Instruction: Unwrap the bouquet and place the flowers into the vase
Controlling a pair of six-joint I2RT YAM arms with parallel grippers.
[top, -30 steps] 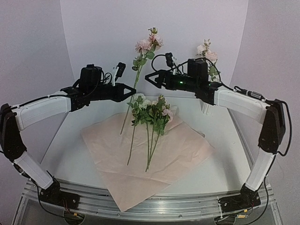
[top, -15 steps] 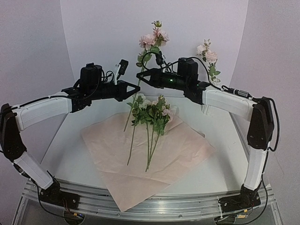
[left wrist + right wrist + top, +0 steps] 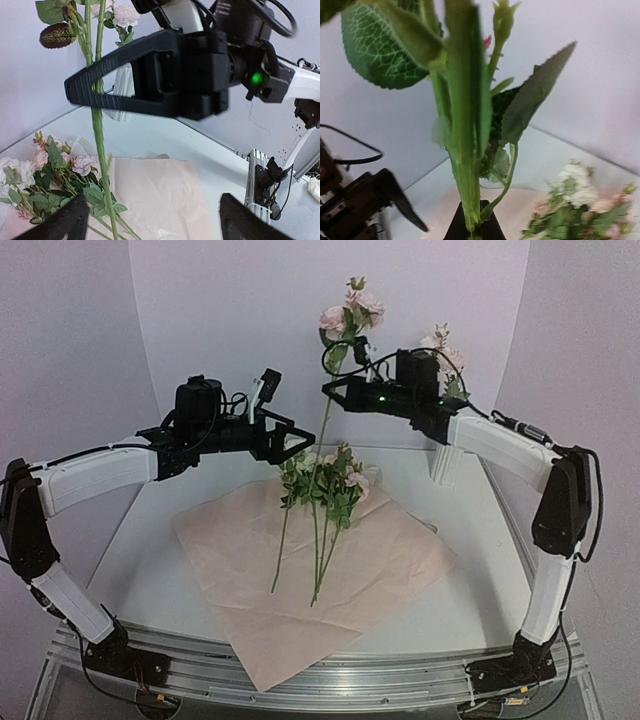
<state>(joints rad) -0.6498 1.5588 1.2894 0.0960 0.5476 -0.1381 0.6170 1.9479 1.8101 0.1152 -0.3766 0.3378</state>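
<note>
Top, right tool: raised over the far half of the counter, clenched on a stem.
Top, stem: nearly upright, with pink blooms at its top. Its lower end is lost among the flowers below.
Top, left tool: released, jaws spread. It is level in the air with its tips just beside the stem's lower part. Whether they touch cannot be told.
Top, flowers: lying in a loose bunch on the paper, heads toward the far side, stems toward the near side.
Top, paper: spread flat, with one corner over the near edge of the counter.
Top, vase: far right, mostly hidden behind the right arm. Pink and white blooms stand above it.
Left wrist, left tool: both fingers wide apart at the bottom edge, nothing between them.
Left wrist, right tool: its tips are closed around the stem.
Left wrist, vase: ribbed and white, partly behind the right tool.
Left wrist, flowers: lower left, on the paper.
Right wrist, right tool: pinched on the stem, which rises blurred with leaves.
Right wrist, left tool: lower left, apart from the stem.
Right wrist, flowers: lower right, blurred.
</note>
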